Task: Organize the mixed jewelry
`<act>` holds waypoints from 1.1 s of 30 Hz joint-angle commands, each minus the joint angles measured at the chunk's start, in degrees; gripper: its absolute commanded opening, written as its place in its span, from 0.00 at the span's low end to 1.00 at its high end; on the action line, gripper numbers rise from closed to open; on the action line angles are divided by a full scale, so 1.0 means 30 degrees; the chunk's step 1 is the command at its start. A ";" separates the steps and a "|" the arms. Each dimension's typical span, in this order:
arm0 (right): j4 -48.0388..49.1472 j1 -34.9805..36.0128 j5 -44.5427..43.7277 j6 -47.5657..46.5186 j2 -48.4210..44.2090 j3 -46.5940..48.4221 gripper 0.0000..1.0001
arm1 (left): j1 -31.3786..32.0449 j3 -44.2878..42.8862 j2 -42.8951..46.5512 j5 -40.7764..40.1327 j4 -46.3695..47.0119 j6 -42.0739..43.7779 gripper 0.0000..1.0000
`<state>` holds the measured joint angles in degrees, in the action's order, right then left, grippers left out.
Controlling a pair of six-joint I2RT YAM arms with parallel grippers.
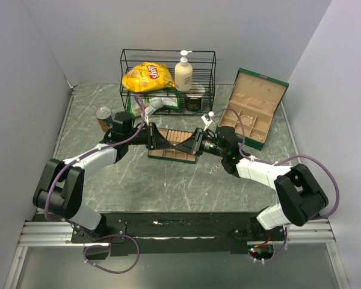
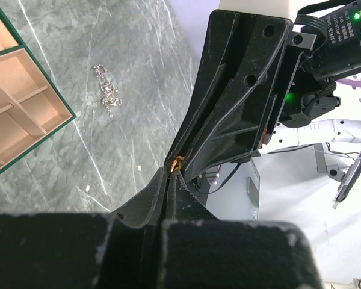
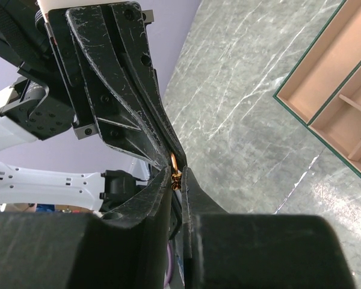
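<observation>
A small gold-coloured piece (image 2: 178,161) of the mixed jewelry is pinched at the tips of my left gripper (image 2: 174,167), which is shut on it. My right gripper (image 3: 178,174) meets the left tip to tip above the table. Its jaws stand narrow, with the same gold piece (image 3: 175,170) filling the slit between them. The left gripper's fingers (image 3: 126,78) reach down to it from above in the right wrist view. From above, the left gripper (image 1: 168,141) and the right gripper (image 1: 191,143) face each other over the tan divider tray (image 1: 168,155). A fine pale chain (image 2: 106,91) lies on the marble top.
The green jewelry box (image 1: 253,114) stands open at the back right. A wire rack (image 1: 168,78) at the back holds a yellow chip bag and a pump bottle. A can (image 1: 103,115) stands at the left. The tray's green-edged corner (image 3: 325,102) lies to the right of the jaws.
</observation>
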<state>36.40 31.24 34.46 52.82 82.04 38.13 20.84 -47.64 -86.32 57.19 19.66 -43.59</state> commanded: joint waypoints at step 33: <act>-0.6036 0.0629 -0.3865 -0.3542 -0.2444 0.1615 0.00 | 0.0524 -0.2079 0.1466 -0.4177 -0.4059 0.2604 0.59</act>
<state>24.84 32.29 27.88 46.13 76.79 39.75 22.48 -50.50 -86.30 49.06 10.61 -38.48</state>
